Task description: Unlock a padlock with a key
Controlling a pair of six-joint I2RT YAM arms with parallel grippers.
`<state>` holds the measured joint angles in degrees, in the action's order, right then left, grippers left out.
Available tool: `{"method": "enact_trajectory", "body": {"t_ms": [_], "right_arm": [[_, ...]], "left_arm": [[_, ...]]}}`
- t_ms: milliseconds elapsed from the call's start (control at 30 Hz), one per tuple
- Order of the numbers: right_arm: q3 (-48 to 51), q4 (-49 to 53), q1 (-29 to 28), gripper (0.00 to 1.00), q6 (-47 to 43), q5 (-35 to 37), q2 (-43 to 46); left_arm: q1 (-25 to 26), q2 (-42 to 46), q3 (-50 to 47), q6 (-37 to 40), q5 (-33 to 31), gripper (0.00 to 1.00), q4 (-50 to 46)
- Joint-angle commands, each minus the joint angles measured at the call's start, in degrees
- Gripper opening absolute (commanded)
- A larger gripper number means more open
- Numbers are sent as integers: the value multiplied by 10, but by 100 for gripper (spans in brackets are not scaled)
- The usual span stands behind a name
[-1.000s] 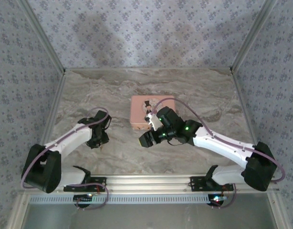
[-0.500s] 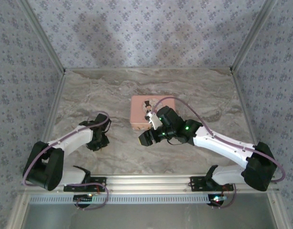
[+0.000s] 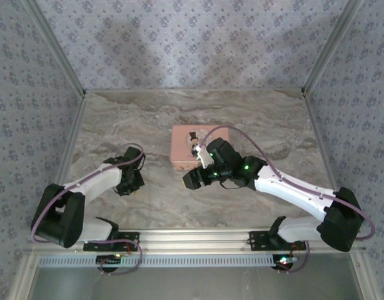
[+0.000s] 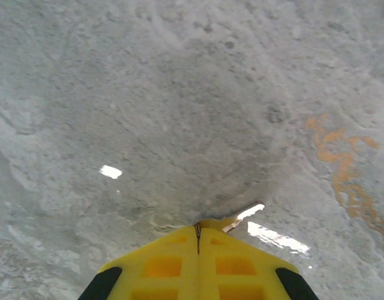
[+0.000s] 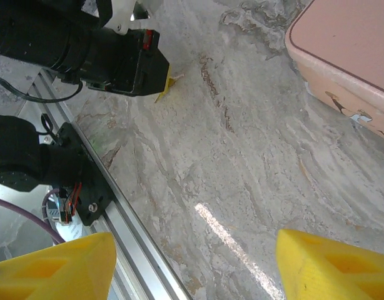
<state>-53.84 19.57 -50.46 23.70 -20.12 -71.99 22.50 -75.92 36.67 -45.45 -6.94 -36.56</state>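
Observation:
My left gripper [image 3: 132, 185] sits low over the marble table, left of centre. In the left wrist view its yellow fingers [image 4: 173, 256] are pressed together, and a thin metal sliver, the key [image 4: 243, 216], sticks out at their tip [image 4: 198, 224]. The right wrist view shows that same yellow tip [image 5: 162, 89] with the pale sliver beside it. My right gripper [image 3: 191, 181] hovers at table centre, its yellow fingers [image 5: 54, 269] wide apart with nothing between them [image 5: 195, 269]. The blue-teal padlock is out of view.
A pink picture tin [image 3: 186, 150] lies flat on the table just behind the right gripper, its corner in the right wrist view [image 5: 348, 56]. The aluminium rail [image 3: 198, 236] runs along the near edge. Patterned walls close in three sides.
The left gripper has moved slightly down and closed. The right gripper has barely moved.

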Motion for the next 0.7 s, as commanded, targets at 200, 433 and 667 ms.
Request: {"method": "enact_trajectory", "body": {"t_ms": [200, 433, 667], "right_arm": [[24, -6, 48, 70, 36, 13, 64], [39, -9, 102, 69, 71, 41, 123], [31, -45, 184, 59, 137, -65, 130]], "left_arm": [[28, 86, 104, 48, 93, 0, -34], [66, 106, 183, 65, 193, 0, 20], [133, 70, 274, 114, 238, 0, 41]]}}
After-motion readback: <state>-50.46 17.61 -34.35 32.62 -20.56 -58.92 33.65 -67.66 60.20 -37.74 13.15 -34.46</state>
